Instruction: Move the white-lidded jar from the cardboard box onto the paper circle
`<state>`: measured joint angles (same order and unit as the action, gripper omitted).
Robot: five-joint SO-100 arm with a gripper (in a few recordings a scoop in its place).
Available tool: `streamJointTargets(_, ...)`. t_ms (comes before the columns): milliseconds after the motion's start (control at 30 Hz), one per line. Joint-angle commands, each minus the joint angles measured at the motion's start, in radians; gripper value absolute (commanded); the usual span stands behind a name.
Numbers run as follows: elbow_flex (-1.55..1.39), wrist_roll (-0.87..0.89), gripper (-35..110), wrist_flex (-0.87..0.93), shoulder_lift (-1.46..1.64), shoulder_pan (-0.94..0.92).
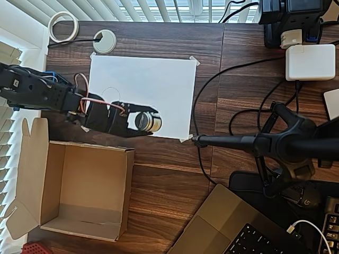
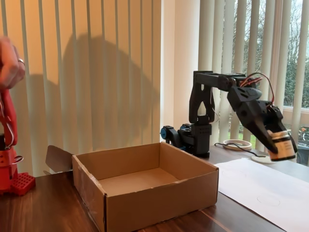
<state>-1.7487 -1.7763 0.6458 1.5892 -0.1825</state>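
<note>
The step in hand looks to be the carry and placing: the small short cylindrical jar with the round off-white lid is out of the large brown corrugated cardboard box and held in the air over the white taped paper sheet; done well, the arm should travel level and slowly until the jar sits squarely above the smaller thin pencil-drawn circle outline, then lower straight down and let go only once the base rests on the sheet, so it does not tip or roll.

The black two-finger gripper has its fingers closed part-way around the jar, one on each side of the body; in the fixed view it hangs tilted downward, with the jar clear of the sheet. In the overhead view the circle lies up and to the left of the gripper, near it; the box lies below and to the left, empty.
</note>
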Motion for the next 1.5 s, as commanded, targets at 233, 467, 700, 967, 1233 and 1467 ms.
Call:
streamJointTargets(233,-0.11,0.034,8,-0.084,-0.023,0.052)
streamJointTargets(467,-0.141,0.025,8,-0.143,-0.092,0.049)
streamJointTargets(700,-0.156,-0.011,7,-0.166,-0.127,0.028)
streamJointTargets(967,-0.173,-0.029,7,-0.163,-0.132,0.018)
streamJointTargets(1233,-0.172,-0.043,7,-0.146,-0.135,0.014)
streamJointTargets(1467,-0.17,-0.051,7,-0.135,-0.138,0.009)
